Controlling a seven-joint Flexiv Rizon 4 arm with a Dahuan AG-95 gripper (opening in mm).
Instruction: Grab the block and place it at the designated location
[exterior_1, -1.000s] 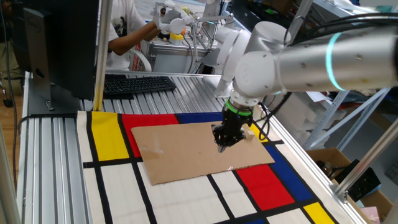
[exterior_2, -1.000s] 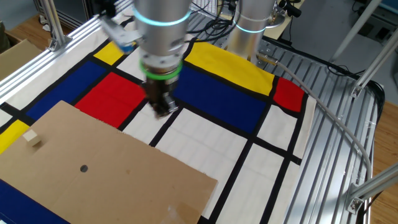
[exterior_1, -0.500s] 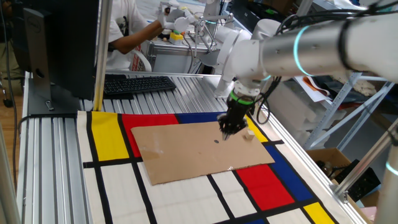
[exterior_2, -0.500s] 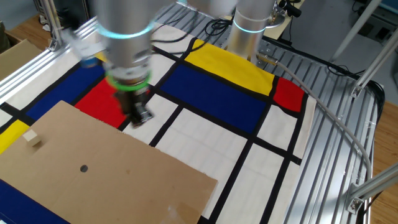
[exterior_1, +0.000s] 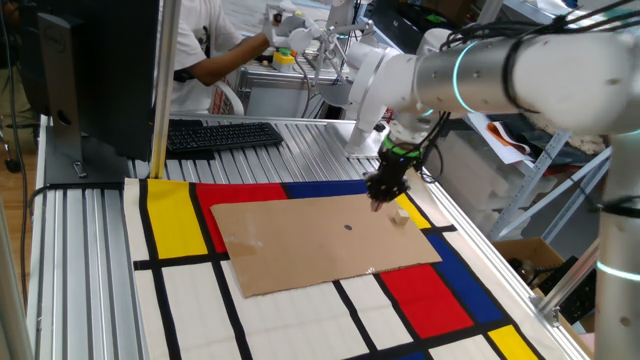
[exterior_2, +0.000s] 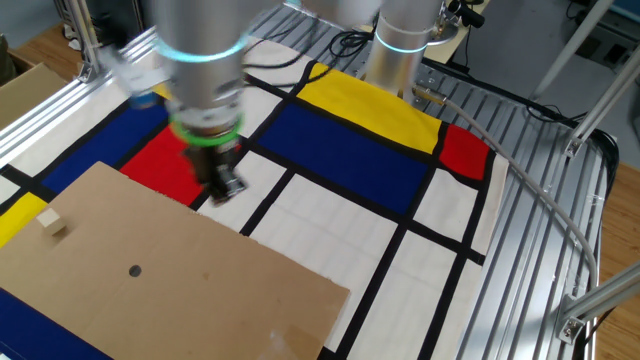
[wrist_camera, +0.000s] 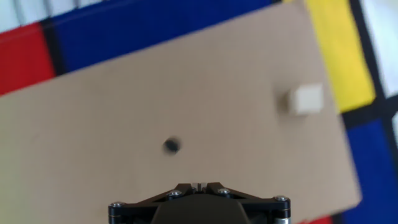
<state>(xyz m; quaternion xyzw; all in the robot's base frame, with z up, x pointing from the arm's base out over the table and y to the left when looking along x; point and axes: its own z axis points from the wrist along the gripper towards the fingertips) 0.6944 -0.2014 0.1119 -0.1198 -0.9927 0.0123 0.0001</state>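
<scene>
The block (exterior_1: 400, 215), a tiny pale tan cube, lies near the far right corner of the brown cardboard sheet (exterior_1: 300, 250). It also shows in the other fixed view (exterior_2: 52, 224) and at the right of the hand view (wrist_camera: 306, 99). My gripper (exterior_1: 381, 197) hangs above the sheet's far edge, just left of the block and clear of it. Its fingers look shut and empty in the other fixed view (exterior_2: 228, 188) and the hand view (wrist_camera: 198, 185). A small dark dot mark (exterior_1: 348, 226) sits on the sheet (wrist_camera: 171, 145).
The sheet lies on a mat of red, blue, yellow and white panels (exterior_1: 430, 295) with black lines. A keyboard (exterior_1: 220, 134) is on the table and a person (exterior_1: 205, 50) is behind it. Metal rails (exterior_2: 540, 190) edge the table.
My gripper has moved from above the dot mark toward the far right corner of the sheet, closer to the block. The block has not moved.
</scene>
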